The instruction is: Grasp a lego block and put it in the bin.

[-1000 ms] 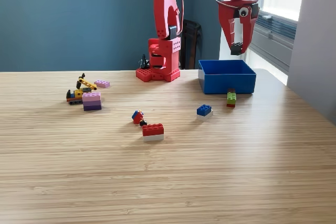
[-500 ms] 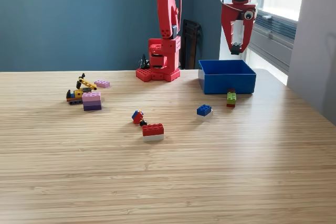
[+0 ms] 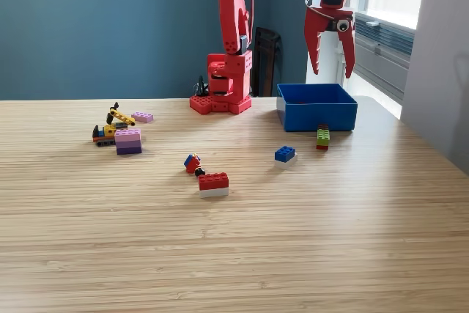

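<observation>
Starting at the exterior view's left, a small cluster of bricks sits on the wooden tabletop (image 3: 234, 254): a yellow-and-black piece (image 3: 117, 116) propped over a low multicoloured piece (image 3: 102, 135), a flat pink brick (image 3: 142, 116) just beside them, and a pink-on-purple stacked block (image 3: 128, 141) in front. Nearer the middle lie a small red-and-blue piece (image 3: 193, 163) and, just in front of it, a red brick on a white one (image 3: 213, 184). Behind them, at the back edge, stands the red arm's base (image 3: 222, 82), its upright link rising out of the top of the picture. Further right, a blue brick (image 3: 285, 154) rests on a white one, and a green-and-red stack (image 3: 322, 137) lies just before the front wall of the blue bin (image 3: 317, 116). The bin stands at the back right of the tabletop, beside the base. Directly above it hangs the hand (image 3: 331, 73), pointing down, its two red fingers spread wide apart with nothing between them, well clear of the bin's rim.
</observation>
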{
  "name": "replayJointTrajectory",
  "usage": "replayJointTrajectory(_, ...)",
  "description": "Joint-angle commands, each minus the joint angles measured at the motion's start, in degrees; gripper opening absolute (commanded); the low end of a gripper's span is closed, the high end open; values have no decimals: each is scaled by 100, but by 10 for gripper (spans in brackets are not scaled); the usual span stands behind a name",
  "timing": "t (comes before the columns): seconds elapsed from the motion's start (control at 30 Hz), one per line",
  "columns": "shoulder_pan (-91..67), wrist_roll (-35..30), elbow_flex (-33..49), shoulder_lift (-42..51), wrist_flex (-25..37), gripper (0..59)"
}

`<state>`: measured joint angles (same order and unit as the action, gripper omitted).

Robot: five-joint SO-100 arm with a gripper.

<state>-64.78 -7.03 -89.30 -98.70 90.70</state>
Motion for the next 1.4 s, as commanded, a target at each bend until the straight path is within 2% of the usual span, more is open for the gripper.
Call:
replayJointTrajectory(0.03, 835, -378, 1099, -378, 53, 13)
replayJointTrajectory(0.2, 2180, -932, 1635, -378, 53, 0)
replayJointTrajectory(0.47, 3472, -853, 1222, -378, 53, 0)
replayJointTrajectory(1.4, 3656, -712, 826, -378, -114, 0)
